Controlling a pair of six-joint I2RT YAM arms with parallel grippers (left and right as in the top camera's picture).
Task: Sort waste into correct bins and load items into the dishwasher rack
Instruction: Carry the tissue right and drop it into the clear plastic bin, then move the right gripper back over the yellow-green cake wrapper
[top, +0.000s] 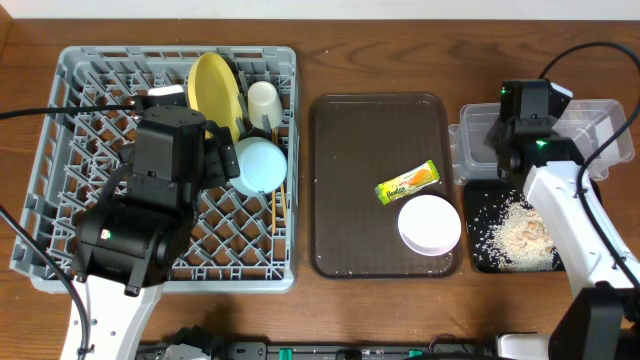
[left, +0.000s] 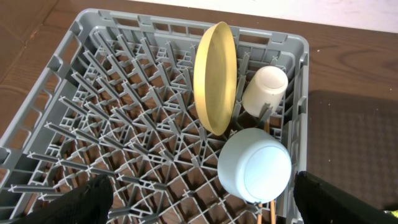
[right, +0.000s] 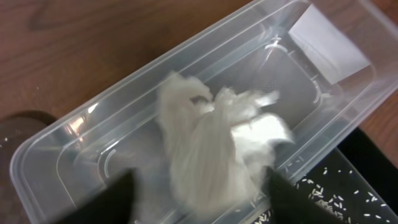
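The grey dishwasher rack (top: 90, 150) holds a yellow plate (left: 214, 74) on edge, a small white cup (left: 264, 90), a light blue bowl (left: 255, 165) and wooden chopsticks (top: 277, 205). My left gripper (left: 205, 208) hangs open over the rack, with the blue bowl just ahead of its right finger. My right gripper (right: 202, 202) is open above the clear tub (right: 124, 99). A crumpled white tissue (right: 217, 143), blurred, is inside the tub between the spread fingers. Rice-like crumbs (top: 520, 235) lie in the black tray (top: 480, 200). The snack wrapper (top: 408, 183) and white bowl (top: 430, 224) sit on the brown tray (top: 345, 150).
The brown serving tray lies between the rack and the two bins. The clear tub stands behind the black tray at the table's right. Cables run over the right edge and across the rack's left side.
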